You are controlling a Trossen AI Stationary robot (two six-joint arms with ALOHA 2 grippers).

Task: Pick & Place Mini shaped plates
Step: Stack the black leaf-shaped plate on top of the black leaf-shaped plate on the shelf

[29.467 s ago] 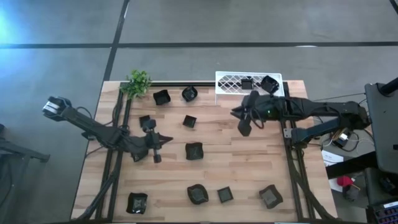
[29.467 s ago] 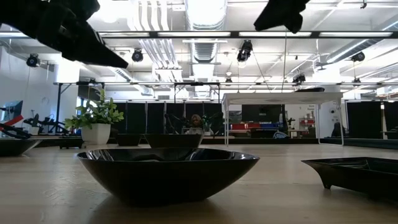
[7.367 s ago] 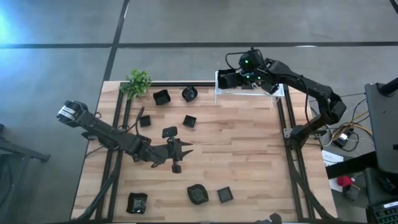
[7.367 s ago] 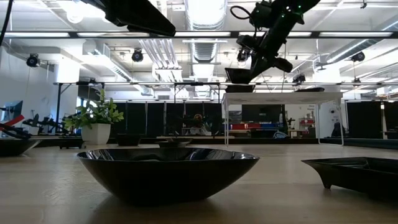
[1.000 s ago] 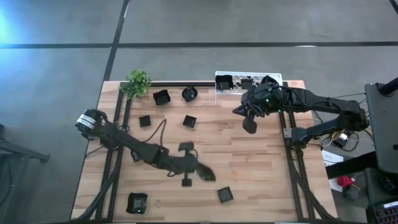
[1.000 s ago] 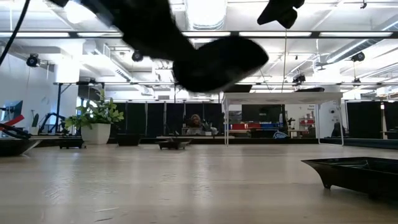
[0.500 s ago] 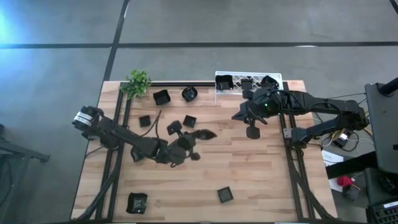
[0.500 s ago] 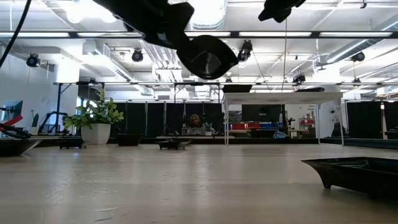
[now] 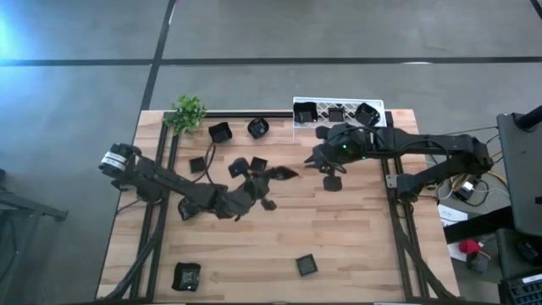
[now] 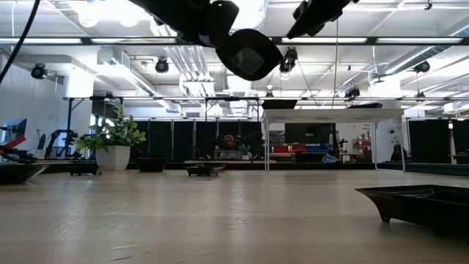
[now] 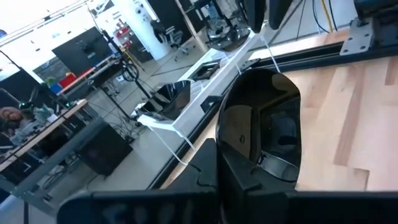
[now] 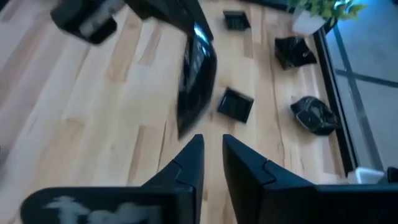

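My left gripper [image 9: 269, 180] holds a rounded black mini plate [image 9: 284, 174] above the middle of the table; the low view shows this plate [image 10: 253, 53] high up. My right gripper [image 9: 325, 169] hovers just right of it, fingers a narrow gap apart and holding nothing; its wrist view shows the plate [image 12: 196, 74] ahead of it. Several more plates lie flat on the wood [image 9: 219, 132] [image 9: 257, 127] [image 9: 258, 163]. Others sit in the white rack [image 9: 339, 108]. My left gripper holds the plate by its rim [image 11: 231, 163], at the edge nearest the wrist; the fingers themselves hide how they close on it. It comes level from the table's left. The plate is lifted clear and stands tilted on edge, its hollow [image 11: 264, 124] toward the wrist camera.
A small green plant [image 9: 188, 113] stands at the far left corner. Loose plates lie near the near edge [image 9: 306, 265] [image 9: 185, 275] and at the left [image 9: 196, 163]. One plate [image 10: 418, 205] lies close to the low camera. Bare wood spans the table's middle and right.
My left gripper has carried the plate from the near middle of the table toward the far edge, rising, and the plate has tipped from lying flat to standing on edge. My right gripper has drifted a little toward the table's left, closer to the carried plate.
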